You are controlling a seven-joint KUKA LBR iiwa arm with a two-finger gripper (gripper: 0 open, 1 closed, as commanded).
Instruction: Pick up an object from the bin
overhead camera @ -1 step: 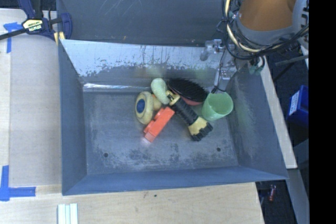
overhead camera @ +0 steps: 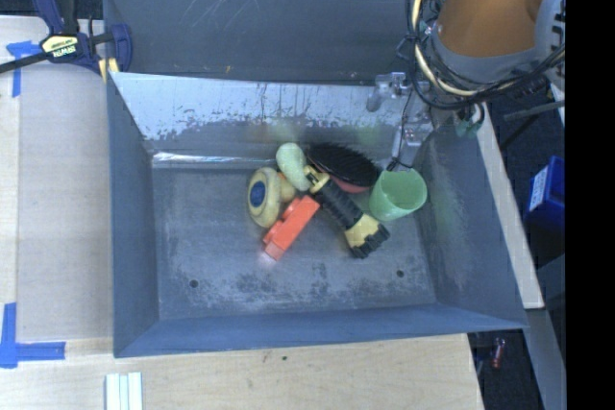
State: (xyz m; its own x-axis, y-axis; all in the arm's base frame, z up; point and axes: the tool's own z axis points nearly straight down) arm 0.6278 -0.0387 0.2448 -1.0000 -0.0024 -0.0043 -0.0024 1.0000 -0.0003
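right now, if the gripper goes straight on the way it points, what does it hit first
Probably the green cup: the gripper hangs just over its far rim. Depth is unclear, so it might instead pass behind the cup to the bin floor.

No text, label or number can be read.

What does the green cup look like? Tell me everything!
The green cup is small, plain, light green and looks like plastic. Its round open mouth faces up toward the camera. It sits on the floor of the bin near the right wall and seems to touch the black hairbrush on its left. The gripper hangs just above its far rim; contact cannot be told.
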